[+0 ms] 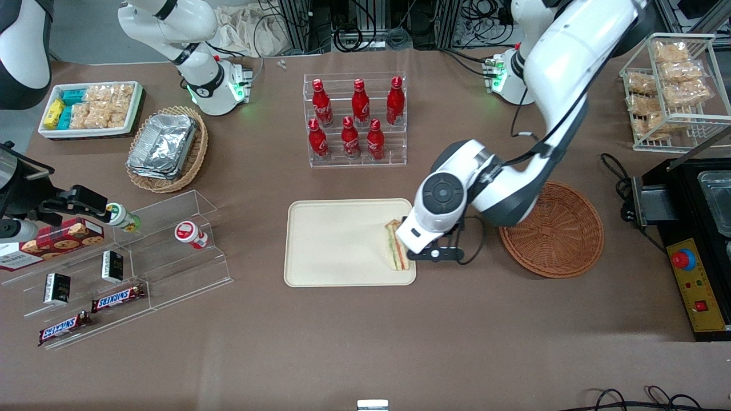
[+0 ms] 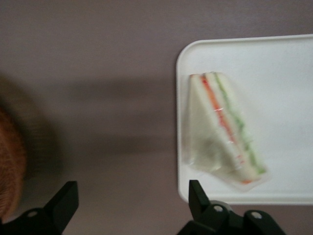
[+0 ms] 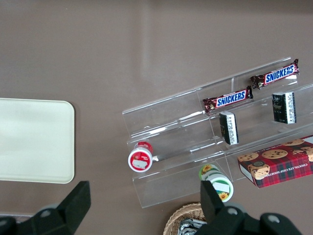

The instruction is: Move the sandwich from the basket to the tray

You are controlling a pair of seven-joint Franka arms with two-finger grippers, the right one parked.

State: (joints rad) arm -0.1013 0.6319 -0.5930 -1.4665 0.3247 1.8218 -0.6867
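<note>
The sandwich (image 1: 396, 246) (image 2: 222, 129), a wrapped triangular wedge with green and orange-red filling, lies on the cream tray (image 1: 337, 240) (image 2: 288, 73), close to the tray's rim at the working arm's end. My gripper (image 1: 437, 254) (image 2: 132, 205) hovers open over the brown table beside that rim, between tray and basket, with nothing between its fingers (image 2: 198, 198). The sandwich is clear of them. The reddish-brown wicker basket (image 1: 562, 240) (image 2: 10, 161) sits empty toward the working arm's end of the table.
A clear rack of red bottles (image 1: 357, 120) stands farther from the front camera than the tray. Toward the parked arm's end are a tan basket of foil containers (image 1: 168, 145), a white snack bin (image 1: 91, 108) and an acrylic shelf (image 1: 131, 257). A wire rack (image 1: 674, 85) and a black control box (image 1: 691, 262) flank the basket.
</note>
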